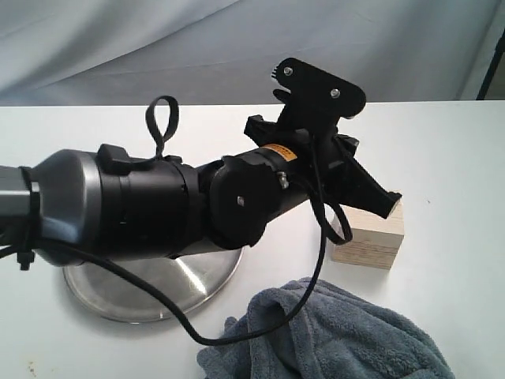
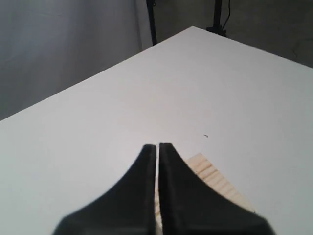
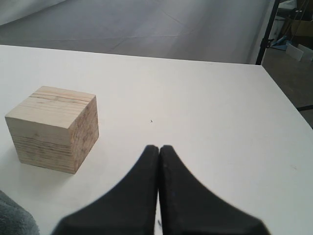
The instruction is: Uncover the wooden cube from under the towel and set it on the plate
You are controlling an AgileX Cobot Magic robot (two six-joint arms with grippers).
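Observation:
The wooden cube (image 1: 369, 237) stands uncovered on the white table, right of centre. The grey-blue towel (image 1: 331, 335) lies bunched at the table's front edge, just in front of the cube. The steel plate (image 1: 150, 288) sits at the left, mostly hidden by my left arm. My left gripper (image 1: 387, 204) reaches across and hovers over the cube's top. Its jaws are shut with nothing between them (image 2: 158, 146), and the cube (image 2: 215, 178) shows beneath the fingers. My right gripper (image 3: 159, 147) is shut and empty, apart from the cube (image 3: 54, 129), with a towel corner (image 3: 12, 218) nearby.
The left arm (image 1: 158, 205) and its cable span the middle of the exterior view above the plate. A grey cloth backdrop (image 1: 158, 47) hangs behind the table. A black stand leg (image 3: 266, 29) rises past the table's far corner.

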